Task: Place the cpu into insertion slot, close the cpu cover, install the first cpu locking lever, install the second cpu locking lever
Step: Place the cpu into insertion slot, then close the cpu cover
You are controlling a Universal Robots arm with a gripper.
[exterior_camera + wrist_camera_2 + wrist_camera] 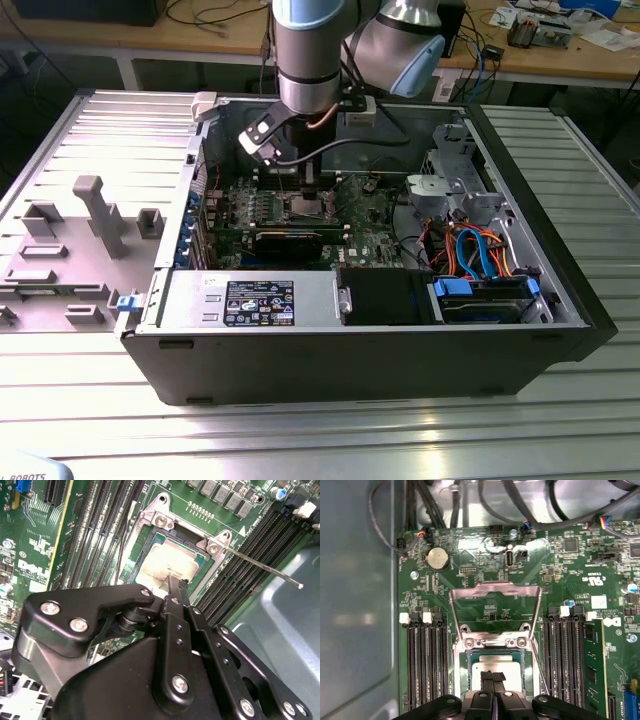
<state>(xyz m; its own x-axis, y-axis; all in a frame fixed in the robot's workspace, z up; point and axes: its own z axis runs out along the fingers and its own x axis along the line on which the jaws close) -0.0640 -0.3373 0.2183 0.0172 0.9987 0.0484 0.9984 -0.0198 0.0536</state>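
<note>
- Evidently, the first step is judged done. In both wrist views the small, flat, square cpu with a dull silver-grey metal top (492, 666) is seen lying inside the square insertion slot with its shiny metal rim (459, 672).
- The thin, silvery, square cpu cover with its large window (495, 585) is not closed. It is raised on its hinge at one edge of the insertion slot and tilted up and away from it.
- A thin metal locking lever (260, 567) is seen slanting free from a corner of the insertion slot, unlatched. The cover and both levers are thus judged left to do.
- The black tool (493, 678) is held directly over the insertion slot, its fingers drawn together with nothing between them. Whether the tips touch the chip cannot be told.
- The cpu is laid flat, metal top upward, with its edges parallel to the rim of the insertion slot. Being square, it shows no long axis.
</note>
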